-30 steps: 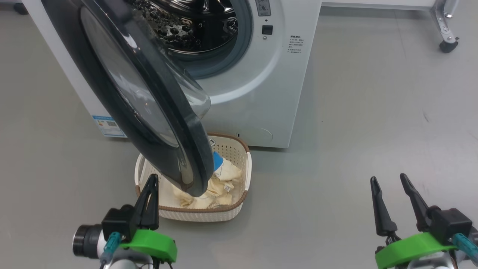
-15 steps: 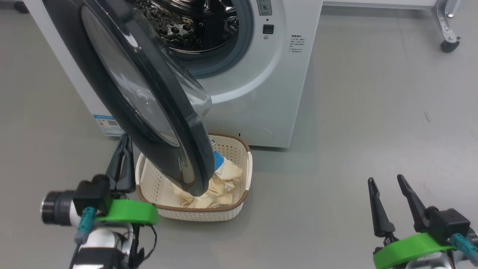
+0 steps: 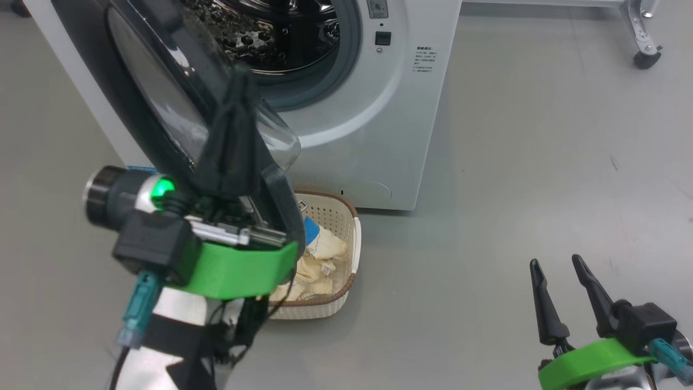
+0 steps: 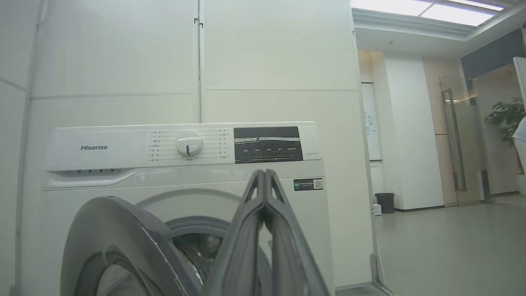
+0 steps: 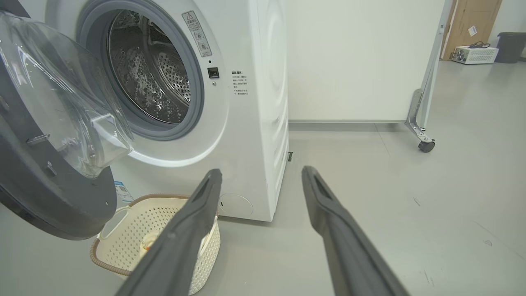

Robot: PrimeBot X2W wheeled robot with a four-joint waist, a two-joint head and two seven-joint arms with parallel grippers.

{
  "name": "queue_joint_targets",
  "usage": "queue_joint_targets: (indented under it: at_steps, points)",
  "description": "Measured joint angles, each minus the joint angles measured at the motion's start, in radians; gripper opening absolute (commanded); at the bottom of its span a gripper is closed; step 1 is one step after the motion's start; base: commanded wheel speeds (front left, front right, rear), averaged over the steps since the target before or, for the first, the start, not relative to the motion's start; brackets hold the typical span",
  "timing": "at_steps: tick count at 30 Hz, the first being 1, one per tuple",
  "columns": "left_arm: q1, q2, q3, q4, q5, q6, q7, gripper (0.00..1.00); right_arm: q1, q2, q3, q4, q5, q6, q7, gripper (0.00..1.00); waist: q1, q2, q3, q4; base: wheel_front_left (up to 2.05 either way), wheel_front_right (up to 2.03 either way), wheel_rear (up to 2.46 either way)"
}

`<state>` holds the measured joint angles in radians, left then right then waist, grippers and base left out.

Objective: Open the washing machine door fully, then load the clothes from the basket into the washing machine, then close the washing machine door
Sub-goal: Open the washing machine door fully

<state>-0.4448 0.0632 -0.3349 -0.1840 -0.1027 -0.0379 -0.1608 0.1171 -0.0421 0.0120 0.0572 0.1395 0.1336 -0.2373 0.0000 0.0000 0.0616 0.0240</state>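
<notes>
**Head view: door part open, shut left gripper raised at it**

At lower right of the frame the right gripper [image 3: 556,264] is held low over the floor [image 3: 514,162]. Its jaws are spread wide and nothing is between them. At lower left to centre the left gripper [image 3: 240,81] is raised with its fingers pressed together and nothing gripped. It is seen across the washing machine door [image 3: 162,103], but contact cannot be told. In the left wrist view the door rim lies at lower left of the shut fingers, with the drum opening behind them.

At lower centre, behind the left wrist, the basket [image 3: 354,238] is set on the floor just before the washing machine [image 3: 368,135]. The clothes [image 3: 325,249] are in it, partly hidden by the door's free edge. At upper centre the drum [image 3: 281,32] is exposed.

Step judged: the door is to be opened fully. The door hangs over the basket, so loading is blocked. The shut fingers are best laid on the door's inner rim near the free edge, clear of the glass bowl. The door should be pushed toward frame left, slowly, in an arc about the hinge. The basket should not be knocked.
</notes>
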Motion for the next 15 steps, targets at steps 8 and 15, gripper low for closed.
queue_joint_targets:
  at_steps: [8,15]
  points:
    - [0.025,-0.016,-0.194,0.102,-0.172,-0.007,0.125,0.00,0.000,0.000,0.011,0.011,0.000,0.000,0.000,1.00,0.0000,0.0000,-0.004,-0.028,0.00,0.00,0.00]
    - [0.063,-0.016,-0.254,0.244,-0.268,0.046,0.153,0.00,0.000,0.000,0.015,0.011,0.000,0.000,0.000,1.00,0.0000,0.0000,0.000,-0.037,0.00,0.00,0.00]
